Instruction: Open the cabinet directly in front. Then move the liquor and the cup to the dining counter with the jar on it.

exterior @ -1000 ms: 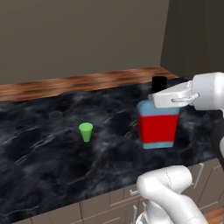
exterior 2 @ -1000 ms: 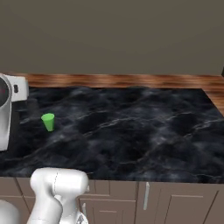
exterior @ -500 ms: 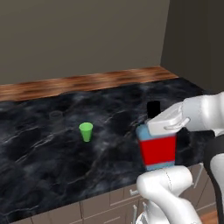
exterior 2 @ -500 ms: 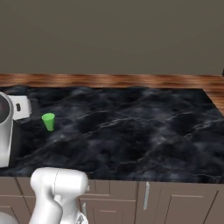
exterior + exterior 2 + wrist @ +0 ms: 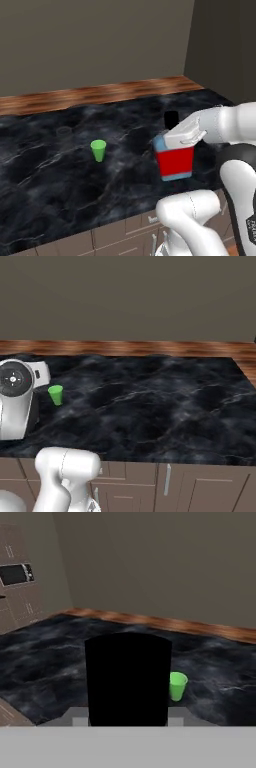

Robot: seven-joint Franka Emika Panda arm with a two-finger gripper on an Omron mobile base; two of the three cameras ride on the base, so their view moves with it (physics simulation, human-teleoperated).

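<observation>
Gripper grasps the upright liquor, black cap up, above the dining counter

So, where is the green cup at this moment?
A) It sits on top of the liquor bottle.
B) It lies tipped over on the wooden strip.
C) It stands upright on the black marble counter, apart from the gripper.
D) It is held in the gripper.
C: the cup stands upright on the dining counter, clear of the gripper, which is closed on the liquor.
</observation>
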